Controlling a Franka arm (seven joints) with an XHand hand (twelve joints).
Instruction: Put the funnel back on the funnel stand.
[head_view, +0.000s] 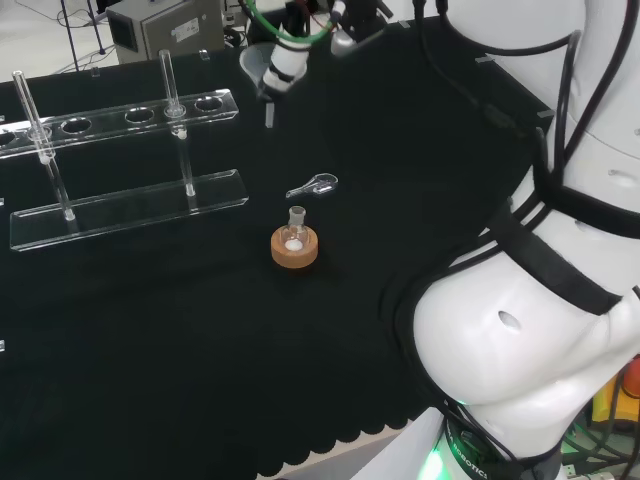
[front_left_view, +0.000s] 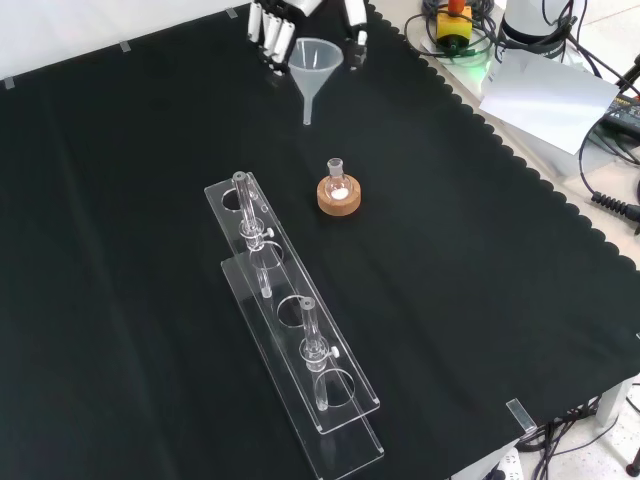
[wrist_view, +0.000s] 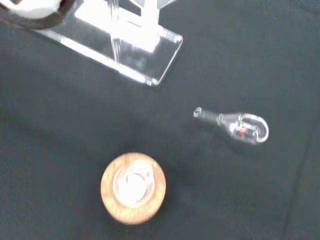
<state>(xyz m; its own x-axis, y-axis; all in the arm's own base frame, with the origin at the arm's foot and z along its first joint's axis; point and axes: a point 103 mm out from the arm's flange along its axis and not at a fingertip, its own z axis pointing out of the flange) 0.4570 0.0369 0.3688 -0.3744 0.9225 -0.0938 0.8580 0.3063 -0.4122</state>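
One funnel (front_left_view: 315, 62) hangs above the surface (front_left_view: 480, 250), grasped by the hand's (front_left_view: 275, 25) fingers (front_left_view: 268, 30). Nearby stands the clear rack (front_left_view: 295, 335)

Clear funnel (front_left_view: 315, 62) upright above cloth, clear funnel stand (front_left_view: 290, 330) empty

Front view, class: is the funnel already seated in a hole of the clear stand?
No. The funnel hangs in the hand near the cloth's far edge, well apart from the clear stand.
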